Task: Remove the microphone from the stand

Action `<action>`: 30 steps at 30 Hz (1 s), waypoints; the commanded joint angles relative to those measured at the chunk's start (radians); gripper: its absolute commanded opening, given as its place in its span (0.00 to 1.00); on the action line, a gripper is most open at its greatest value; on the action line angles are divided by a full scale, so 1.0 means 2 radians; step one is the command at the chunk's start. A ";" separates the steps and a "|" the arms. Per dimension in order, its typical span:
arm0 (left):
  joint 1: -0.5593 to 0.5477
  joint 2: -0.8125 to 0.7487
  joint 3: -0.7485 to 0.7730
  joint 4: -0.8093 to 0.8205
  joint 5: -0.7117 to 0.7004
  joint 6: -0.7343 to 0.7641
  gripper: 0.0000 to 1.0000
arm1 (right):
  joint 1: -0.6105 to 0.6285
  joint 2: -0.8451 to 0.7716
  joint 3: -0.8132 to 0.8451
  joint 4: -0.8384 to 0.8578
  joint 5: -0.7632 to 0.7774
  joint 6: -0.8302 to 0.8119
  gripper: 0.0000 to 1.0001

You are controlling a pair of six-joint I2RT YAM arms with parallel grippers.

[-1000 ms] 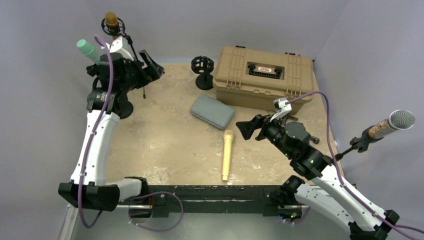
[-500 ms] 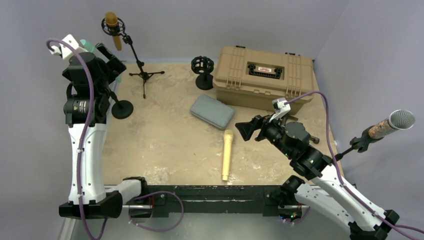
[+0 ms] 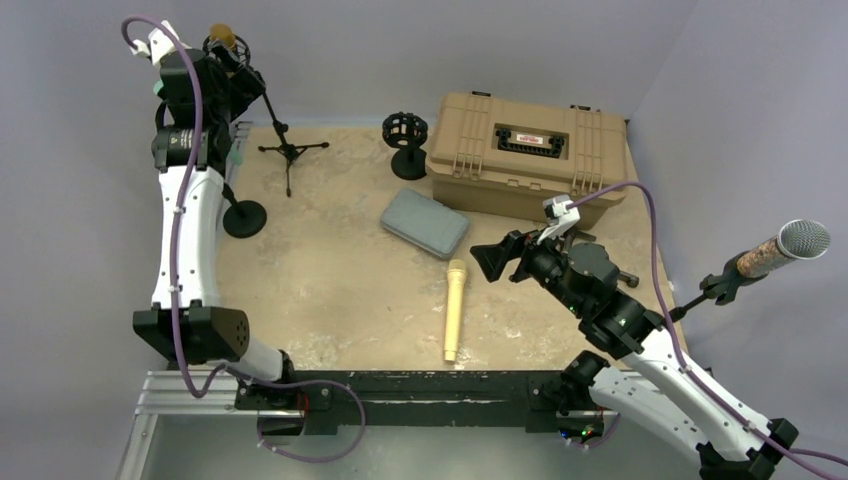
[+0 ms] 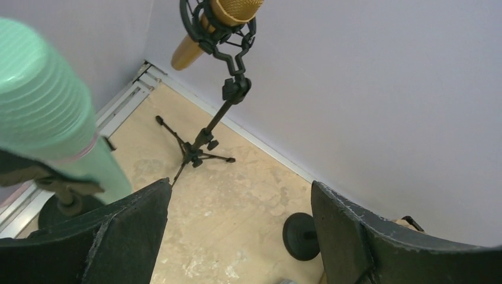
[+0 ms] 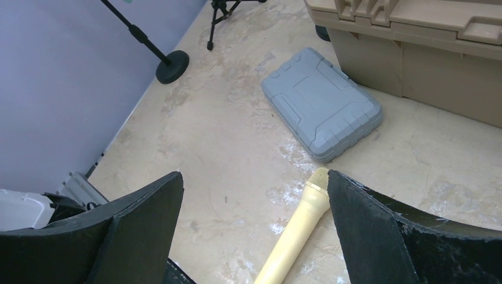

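A gold microphone point(image 3: 222, 38) sits in a black shock mount on a tripod stand point(image 3: 290, 150) at the back left; it also shows at the top of the left wrist view point(image 4: 219, 23). A green microphone point(image 4: 41, 100) on a round-base stand point(image 3: 244, 218) fills the left of the left wrist view, close beside the left finger. My left gripper point(image 3: 240, 82) point(image 4: 240, 195) is raised, open and empty, just below the gold microphone. My right gripper point(image 3: 492, 262) point(image 5: 254, 183) is open and empty above a cream microphone point(image 3: 454, 310) point(image 5: 296, 234) lying on the table.
A grey case point(image 3: 425, 222) lies mid-table, with a tan hard case point(image 3: 530, 150) behind it. An empty shock-mount stand point(image 3: 405, 135) stands at the back. A silver-headed microphone point(image 3: 790, 245) sits on a stand at the far right. Walls close in at the back, left and right.
My left arm has risen and swung back to the left, from beside the tripod stand up to the gold microphone's height, and now covers most of the green microphone. The right arm has not moved.
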State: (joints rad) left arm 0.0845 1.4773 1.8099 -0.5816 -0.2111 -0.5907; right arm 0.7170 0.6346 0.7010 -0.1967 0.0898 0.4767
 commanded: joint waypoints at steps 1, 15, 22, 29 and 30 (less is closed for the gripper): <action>0.002 0.036 0.069 0.031 0.013 0.011 0.85 | -0.002 0.002 0.022 0.005 0.017 -0.014 0.90; -0.028 0.179 0.144 0.032 -0.070 0.112 0.85 | -0.002 0.042 0.019 0.030 0.012 -0.009 0.90; -0.039 0.239 0.175 0.042 -0.122 0.139 0.89 | -0.002 0.050 0.022 0.025 0.017 -0.010 0.90; -0.039 0.276 0.184 0.080 -0.146 0.165 0.77 | -0.002 0.052 0.020 0.019 0.029 -0.013 0.91; -0.039 0.282 0.188 0.080 -0.146 0.166 0.76 | -0.002 0.053 0.020 0.019 0.030 -0.013 0.91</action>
State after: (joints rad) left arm 0.0044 2.0151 2.1361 -0.5179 -0.4583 -0.3134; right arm 0.7170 0.7399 0.7147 -0.1871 0.1192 0.4625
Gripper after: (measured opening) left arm 0.788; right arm 0.906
